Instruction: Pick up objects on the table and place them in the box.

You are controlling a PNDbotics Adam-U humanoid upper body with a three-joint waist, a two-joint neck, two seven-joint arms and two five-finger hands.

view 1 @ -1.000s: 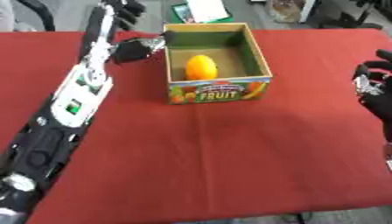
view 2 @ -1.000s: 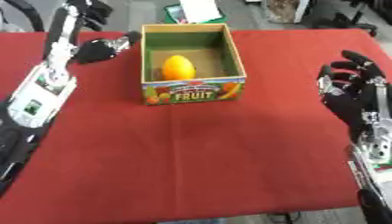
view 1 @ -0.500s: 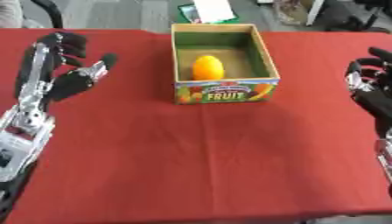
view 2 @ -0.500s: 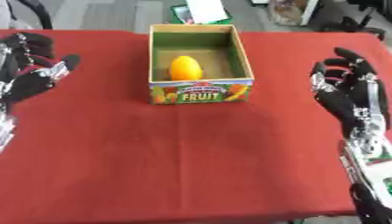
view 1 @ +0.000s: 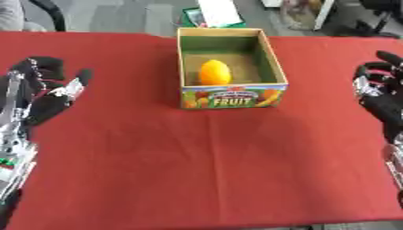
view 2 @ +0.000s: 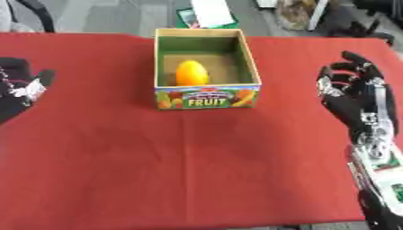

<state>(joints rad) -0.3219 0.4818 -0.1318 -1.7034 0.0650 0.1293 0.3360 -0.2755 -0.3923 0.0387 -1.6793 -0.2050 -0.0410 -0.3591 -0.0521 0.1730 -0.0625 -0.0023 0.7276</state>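
A cardboard box [view 1: 230,95] printed "FRUIT" stands open on the red table [view 1: 204,157], back of centre. Inside it lies an orange-yellow fruit [view 1: 214,72]. My left hand [view 1: 41,92] is held open at the table's left edge, fingers level, holding nothing. My right hand [view 2: 355,94] stands open at the right edge, also with nothing in it. Both hands are well apart from the box.
Behind the table's far edge, on the floor, lie a green item and a white sheet [view 1: 214,12]. A dark chair part [view 1: 47,11] shows at the far left. The red cloth runs to the table's front edge.
My left arm has drawn back from beside the box to the left edge, and its hand has stayed open. The right hand has hardly moved. The camera has shifted a little.
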